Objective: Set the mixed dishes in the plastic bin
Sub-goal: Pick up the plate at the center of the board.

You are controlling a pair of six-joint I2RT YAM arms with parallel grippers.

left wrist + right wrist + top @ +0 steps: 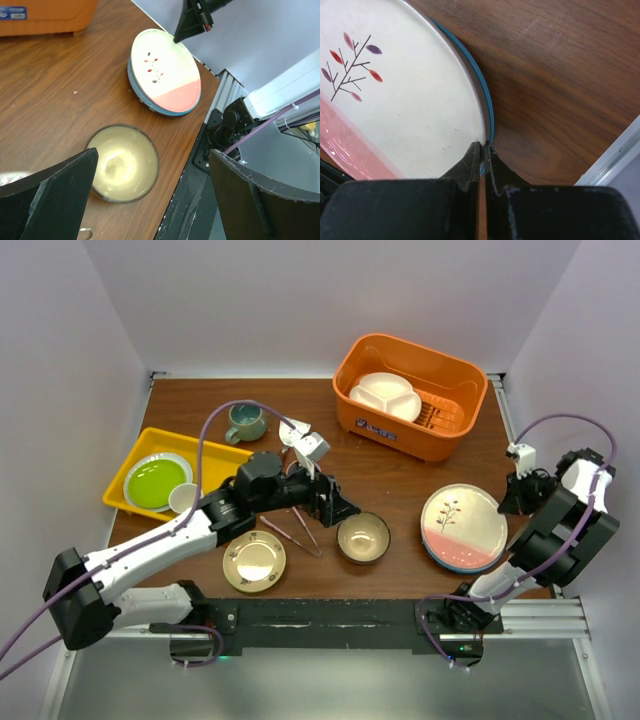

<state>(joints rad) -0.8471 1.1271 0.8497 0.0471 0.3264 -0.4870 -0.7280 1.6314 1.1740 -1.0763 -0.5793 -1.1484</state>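
**Right gripper closed at the rim of the plate stack; one dish binned, most left on the table**

My right gripper has its jaws together, the tips touching the near rim of the pink floral plate. I see the rim between them, so I judge this a grip rather than a closed, empty contact. That plate lies on a blue-edged plate, and the stack sits at the right side of the table, well apart from the plastic bin at the far edge.

My left gripper stands wide apart, holding nothing, above and just beside the bronze bowl near the table's front edge.

Progress, as I judge it, is early. Only the white divided plate lies in the bin. Left to move are the plate stack, the bronze bowl, a cream plate at the front left, the teal mug at the back left, and the lime-green plate with a small white cup at its edge, both in the yellow tray. Thin pink tongs lie between cream plate and bowl.

Hard to make out: the left arm covers the table's middle, so anything beneath it is hidden. How many plates make up the stack is unclear. The bin's right half shows pale slots that I cannot tell from a dish.
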